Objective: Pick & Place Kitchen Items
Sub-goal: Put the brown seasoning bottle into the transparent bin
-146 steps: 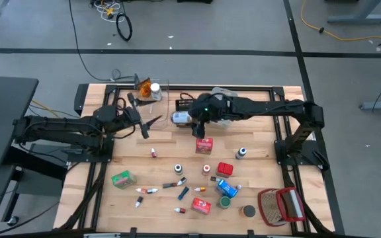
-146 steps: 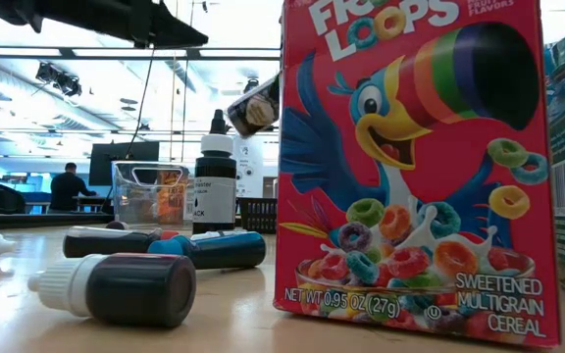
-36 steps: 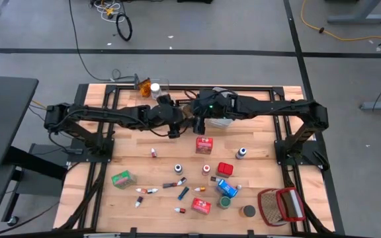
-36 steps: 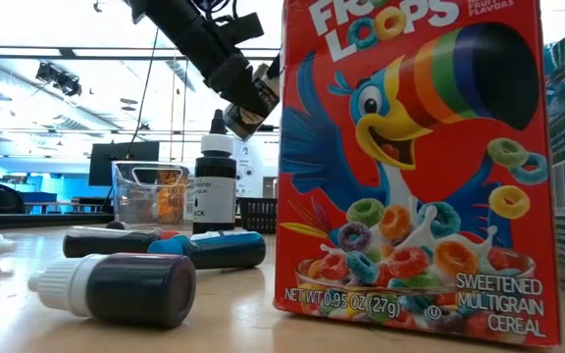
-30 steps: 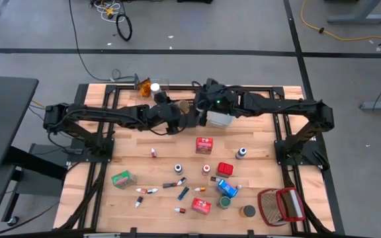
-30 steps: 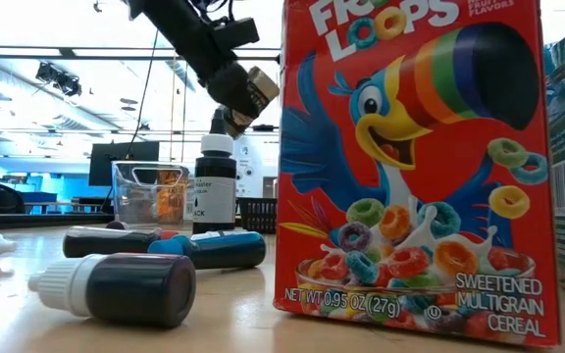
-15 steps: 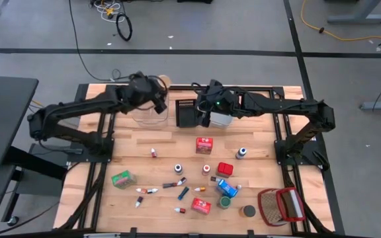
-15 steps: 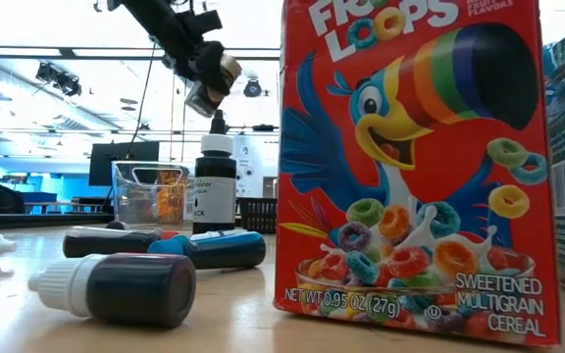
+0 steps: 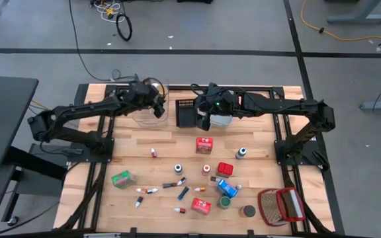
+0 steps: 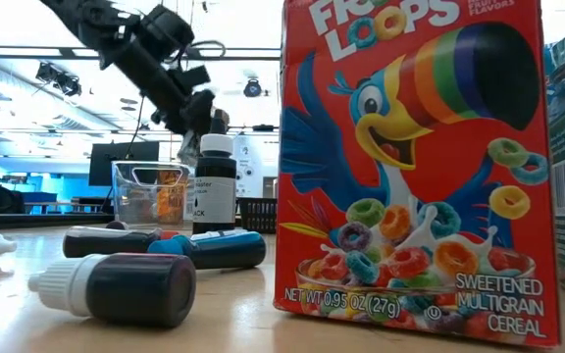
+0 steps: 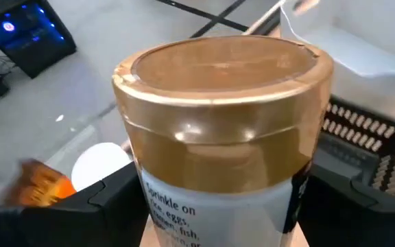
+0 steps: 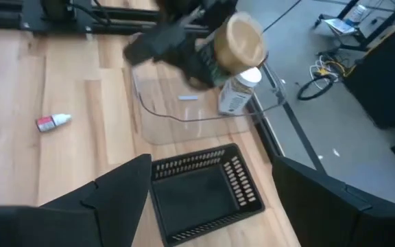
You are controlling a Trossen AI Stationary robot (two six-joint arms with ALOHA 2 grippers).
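Item: spice jar [image 11: 221,137], gold screw lid, pale printed label. Location: held in the left pincer [image 11: 218,206], jaws clamped on the body below the lid, above the clear bin [image 12: 197,103] at the far edge of the surface [image 9: 131,165]. In the bin already: a white-capped bottle [image 12: 237,95] and something orange, indistinct.

Handling, as judged: rigid, smooth-sided, probably light to moderate in weight; the label offers some grip, the lid less. Best held round the body, as now. If glass, a drop into the bin could crack it or knock the bottle; set low before release.

Right pincer [image 12: 211,192]: jaws spread wide, nothing between them, hovering over the black bin [image 12: 204,189] just beside the clear one.

Remaining stock on the surface: Froot Loops box [image 10: 410,167], black-labelled bottle [image 10: 215,186], food-colouring tubes [image 10: 116,287], assorted small boxes and cans. Wire basket [image 9: 280,206] at the near right corner.
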